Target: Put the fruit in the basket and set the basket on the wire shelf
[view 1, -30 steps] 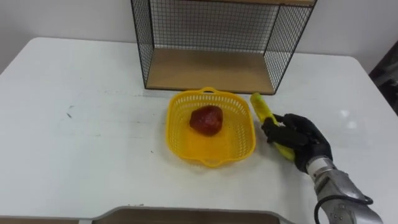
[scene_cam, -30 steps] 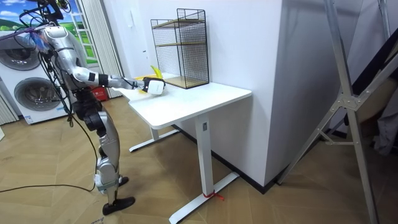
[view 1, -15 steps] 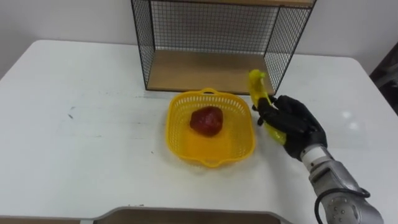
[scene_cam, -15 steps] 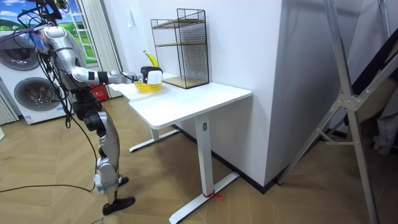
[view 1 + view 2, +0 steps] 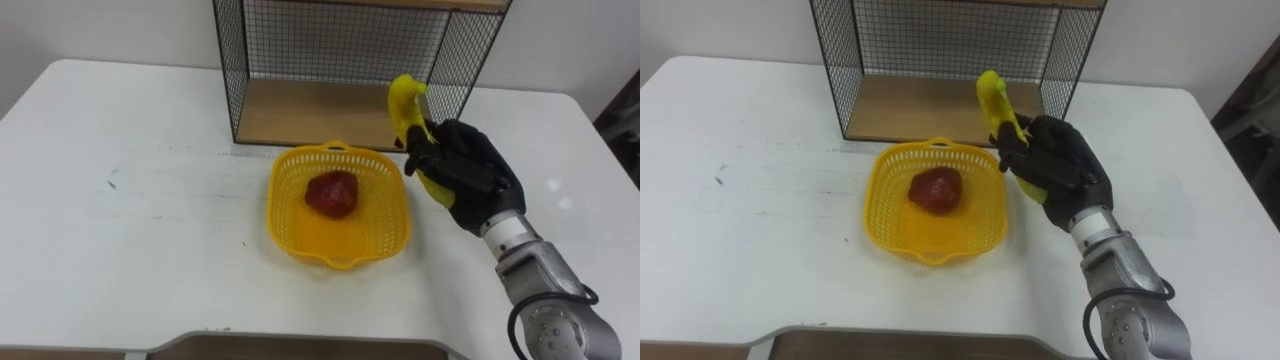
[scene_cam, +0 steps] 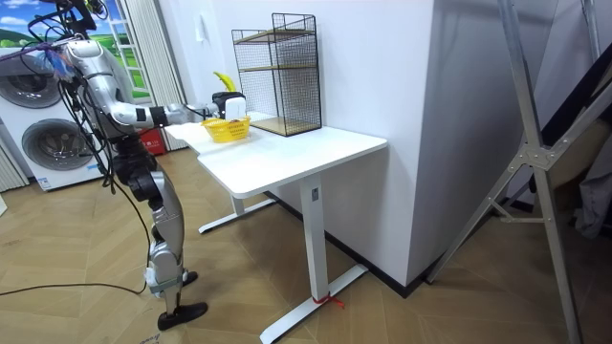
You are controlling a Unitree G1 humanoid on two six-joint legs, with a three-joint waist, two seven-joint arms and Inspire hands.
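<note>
A yellow basket sits on the white table, just in front of the wire shelf. A dark red fruit lies inside it. My right hand is shut on a yellow banana, held in the air above the basket's right rim. The banana's upper end points up in front of the shelf's mesh; its middle is hidden in the fingers.
The shelf's wooden bottom board is bare behind the basket. In the room view I stand at the table's end, with washing machines behind me. The table's near edge runs along the bottom of the eye views.
My right hand has lifted the banana off the table and carried it up and to the left, from beside the basket to above its right rim.
</note>
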